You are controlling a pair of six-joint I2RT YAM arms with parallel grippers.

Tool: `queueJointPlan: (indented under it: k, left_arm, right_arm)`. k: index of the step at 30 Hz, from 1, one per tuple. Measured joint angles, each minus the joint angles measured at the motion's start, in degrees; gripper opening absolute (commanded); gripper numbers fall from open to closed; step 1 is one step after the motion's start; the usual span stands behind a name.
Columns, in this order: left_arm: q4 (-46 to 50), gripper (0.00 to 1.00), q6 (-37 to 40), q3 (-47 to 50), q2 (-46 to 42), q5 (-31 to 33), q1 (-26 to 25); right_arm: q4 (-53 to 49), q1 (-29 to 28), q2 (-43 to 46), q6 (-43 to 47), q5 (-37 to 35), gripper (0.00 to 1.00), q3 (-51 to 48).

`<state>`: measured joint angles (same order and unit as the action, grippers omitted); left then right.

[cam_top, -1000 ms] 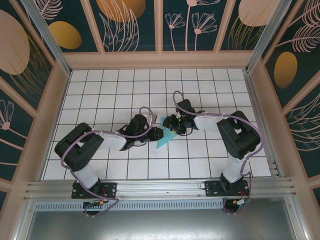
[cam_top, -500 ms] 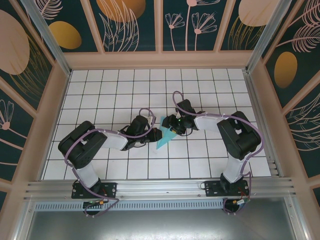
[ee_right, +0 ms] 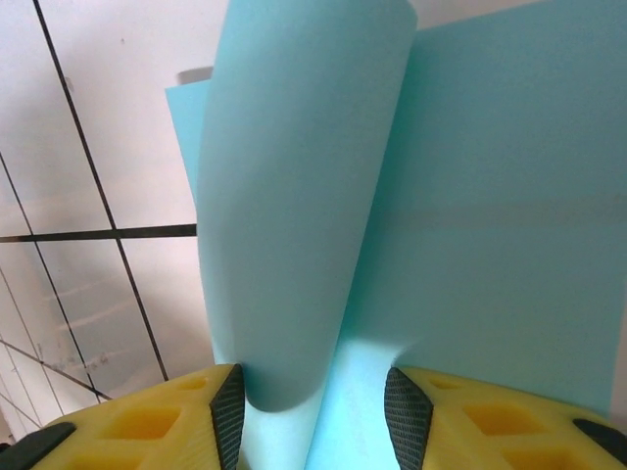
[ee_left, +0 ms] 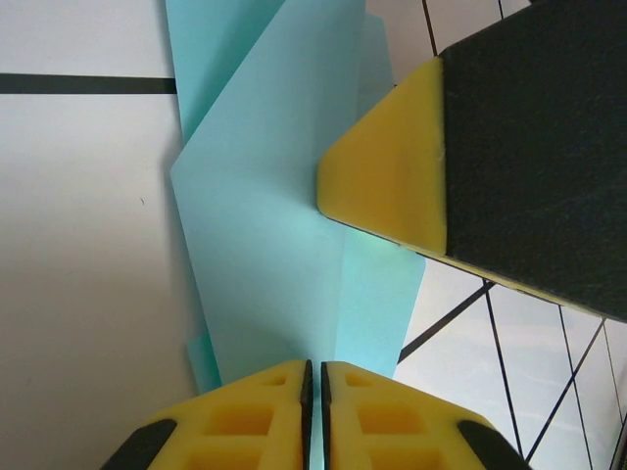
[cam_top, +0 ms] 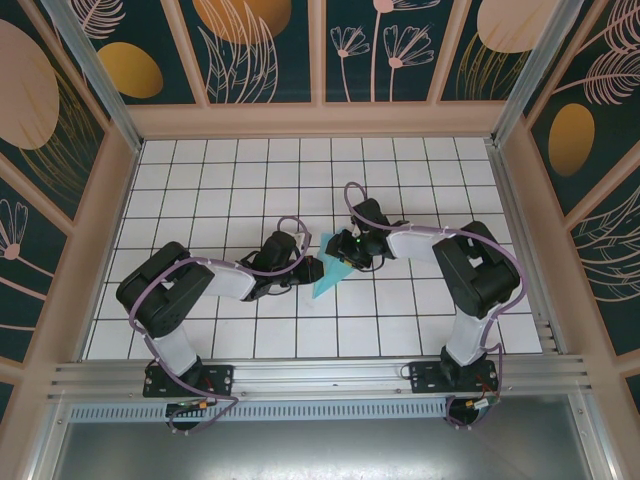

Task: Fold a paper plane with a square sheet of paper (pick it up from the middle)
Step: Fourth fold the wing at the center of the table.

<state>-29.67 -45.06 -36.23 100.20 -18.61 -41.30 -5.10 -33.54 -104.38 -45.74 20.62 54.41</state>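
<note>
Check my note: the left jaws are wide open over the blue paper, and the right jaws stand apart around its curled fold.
The left jaws are not wide open: the left wrist view shows them shut on the paper. The right jaws do stand apart around its curled fold.

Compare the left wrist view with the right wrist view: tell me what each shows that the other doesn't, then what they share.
Left wrist, not right: the left gripper shut on the folded edge of the paper, and a yellow fingertip, apparently the other arm's, over the sheet. Right wrist, not left: the right gripper open, with a flap of paper curling up between its fingers. Both: the light-blue paper and the white gridded table.
</note>
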Motion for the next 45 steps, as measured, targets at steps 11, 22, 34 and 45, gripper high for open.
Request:
queueJointPlan:
  k: [11,22,34,45]
  left_arm:
    - [0.61,0.20,0.00,-0.76,-3.45,1.07,0.00]
    - [1.25,0.15,0.00,-2.25,-0.76,0.46,0.00]
    - [2.58,0.12,0.48,-3.15,0.96,0.70,0.00]
    - [3.30,0.11,0.90,-3.76,1.92,1.22,0.00]
  right_arm:
    - [-3.13,-0.72,-1.09,-0.22,-2.05,0.47,2.05]
    - [-4.48,-1.03,-1.44,-1.33,-3.43,0.41,2.58]
    - [-5.01,-1.18,-1.62,-1.99,-4.17,0.41,2.75]
    - [-5.60,-1.73,-1.81,-2.69,-5.60,0.38,3.08]
